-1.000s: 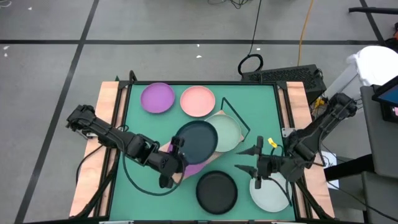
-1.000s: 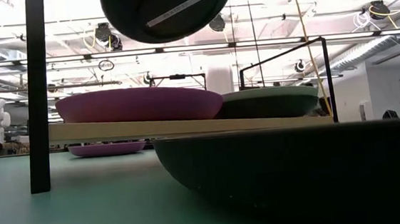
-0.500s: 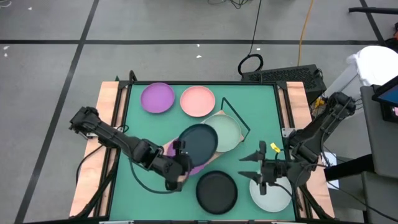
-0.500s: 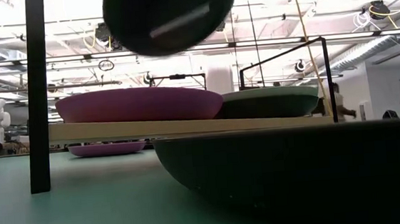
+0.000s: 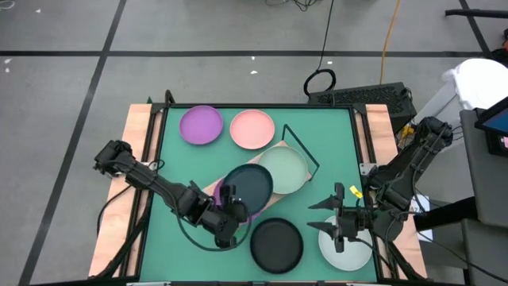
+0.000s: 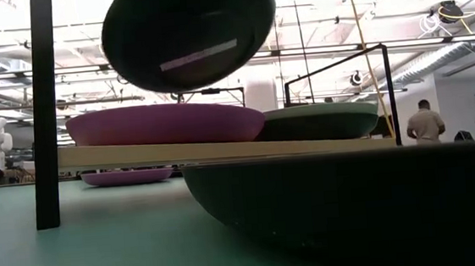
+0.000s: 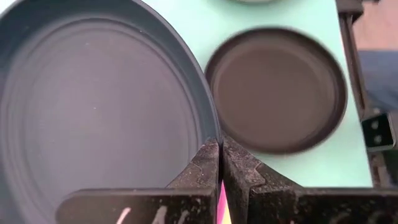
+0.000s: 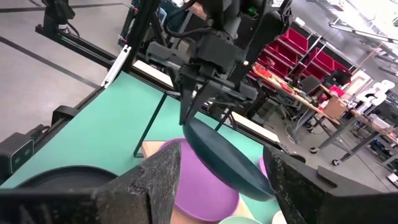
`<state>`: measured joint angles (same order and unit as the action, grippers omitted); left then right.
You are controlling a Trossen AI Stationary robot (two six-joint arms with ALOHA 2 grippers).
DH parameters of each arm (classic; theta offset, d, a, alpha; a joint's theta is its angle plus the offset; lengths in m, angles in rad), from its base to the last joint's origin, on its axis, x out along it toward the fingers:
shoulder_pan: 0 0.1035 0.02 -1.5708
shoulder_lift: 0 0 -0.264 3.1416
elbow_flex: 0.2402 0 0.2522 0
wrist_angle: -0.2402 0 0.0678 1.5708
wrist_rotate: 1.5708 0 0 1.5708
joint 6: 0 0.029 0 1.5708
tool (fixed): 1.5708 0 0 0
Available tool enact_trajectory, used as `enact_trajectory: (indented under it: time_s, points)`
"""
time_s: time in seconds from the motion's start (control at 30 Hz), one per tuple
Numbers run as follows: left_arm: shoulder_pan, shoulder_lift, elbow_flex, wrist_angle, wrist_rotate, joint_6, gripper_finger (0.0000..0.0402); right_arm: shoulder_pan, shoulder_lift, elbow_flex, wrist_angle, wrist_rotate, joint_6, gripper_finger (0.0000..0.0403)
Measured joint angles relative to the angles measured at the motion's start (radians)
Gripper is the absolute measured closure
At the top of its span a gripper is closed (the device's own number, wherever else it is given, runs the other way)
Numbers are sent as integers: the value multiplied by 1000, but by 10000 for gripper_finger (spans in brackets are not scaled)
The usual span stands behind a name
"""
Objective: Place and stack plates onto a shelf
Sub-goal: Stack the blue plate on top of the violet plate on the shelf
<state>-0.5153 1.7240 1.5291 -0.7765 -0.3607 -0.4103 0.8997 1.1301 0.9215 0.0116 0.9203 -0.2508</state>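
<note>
My left gripper (image 5: 228, 193) is shut on the dark teal plate (image 5: 251, 184), which hangs over the purple plate (image 5: 255, 213) lying on the wooden shelf (image 6: 222, 149). A pale mint plate (image 5: 286, 169) rests on the shelf's far-right part, partly under the teal one. In the low view the teal plate (image 6: 187, 35) floats above the purple plate (image 6: 165, 123). My right gripper (image 5: 317, 214) is open above the table, beside a pale plate (image 5: 349, 250) at the near right. A black plate (image 5: 276, 244) lies flat near the near edge. My left gripper pinches the teal plate's rim (image 7: 211, 134) between its two fingers, on the plate's left side. In the right wrist view the fingers (image 8: 186, 106) come down on it from above. The plate is lifted clear and tilted over the purple plate.
A second purple plate (image 5: 201, 125) and a pink plate (image 5: 252, 129) lie on the green table near its far edge. The shelf's black wire frame (image 5: 305, 155) stands at its far-right end. A person (image 6: 428, 122) stands in the room behind.
My left gripper has moved a little toward the near edge with the teal plate, which has tipped and come lower over the purple plate. My right gripper, still open, has drifted toward the near edge, closer to the pale plate.
</note>
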Motion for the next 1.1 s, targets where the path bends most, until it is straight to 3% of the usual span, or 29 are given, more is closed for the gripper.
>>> enact_trajectory:
  time_s: [0.67,1.1]
  points:
    - [-4,11,0,-106,76,-143,376,0,0,0,14,-5,1,195]
    - [2,11,0,-132,72,-127,374,0,0,0,14,-6,0,195]
